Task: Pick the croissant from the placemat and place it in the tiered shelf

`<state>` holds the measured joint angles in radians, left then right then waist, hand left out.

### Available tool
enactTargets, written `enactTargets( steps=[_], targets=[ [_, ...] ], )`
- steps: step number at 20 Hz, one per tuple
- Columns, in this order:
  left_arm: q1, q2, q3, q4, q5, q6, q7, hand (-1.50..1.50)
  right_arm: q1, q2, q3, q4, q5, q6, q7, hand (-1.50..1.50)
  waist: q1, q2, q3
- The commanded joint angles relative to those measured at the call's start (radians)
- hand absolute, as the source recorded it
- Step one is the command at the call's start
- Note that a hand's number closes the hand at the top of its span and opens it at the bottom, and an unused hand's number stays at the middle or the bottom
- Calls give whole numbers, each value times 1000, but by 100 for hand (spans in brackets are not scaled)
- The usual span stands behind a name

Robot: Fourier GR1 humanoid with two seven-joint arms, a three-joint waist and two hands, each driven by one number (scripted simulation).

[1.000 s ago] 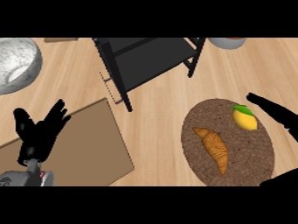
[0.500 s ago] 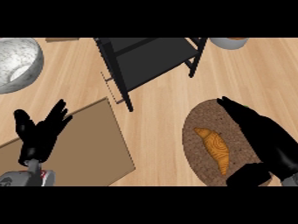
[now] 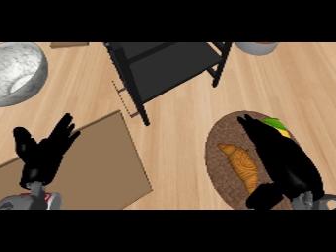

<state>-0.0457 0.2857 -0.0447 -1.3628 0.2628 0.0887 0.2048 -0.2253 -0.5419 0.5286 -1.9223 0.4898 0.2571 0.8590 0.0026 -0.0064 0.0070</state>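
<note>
A golden-brown croissant [image 3: 242, 166] lies on the round brown placemat [image 3: 220, 147] at the lower right. My right hand [image 3: 281, 160] hangs over the mat just right of the croissant, fingers straight and pointing away, thumb low near the mat's front; it covers part of the pastry's right side. A yellow lemon with a green leaf [image 3: 277, 125] peeks out to the right of its fingers. The black tiered shelf [image 3: 167, 66] stands at the top centre. My left hand [image 3: 43, 152] rests open at the lower left, fingers up.
A speckled grey bowl [image 3: 10, 73] sits at the upper left. A tan board [image 3: 90, 167] lies under my left hand. A grey bowl's rim [image 3: 257, 47] shows at the top right. Bare wooden counter [image 3: 178, 142] separates mat and shelf.
My right hand has slid left and toward me over the placemat, now alongside the croissant and covering most of the lemon. The left hand stays put.
</note>
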Motion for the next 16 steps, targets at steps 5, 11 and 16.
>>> enactTargets(
  steps=[5, 11, 16],
  targets=[
    [2, -28, -5, 4, -24, 5, 83, 0, 85, 83, 65, 65, 196, -45, -29, -150, -3, 6, -7],
    [-49, -9, 60, 73, -23, -42, 80, 0, 93, 177, 63, 102, 291, -41, -40, -150, -4, 7, -7],
    [9, -60, 24, 15, -61, -22, 59, 0, 73, 172, -11, 265, 333, -79, -151, -150, 0, 7, -7]
  ],
)
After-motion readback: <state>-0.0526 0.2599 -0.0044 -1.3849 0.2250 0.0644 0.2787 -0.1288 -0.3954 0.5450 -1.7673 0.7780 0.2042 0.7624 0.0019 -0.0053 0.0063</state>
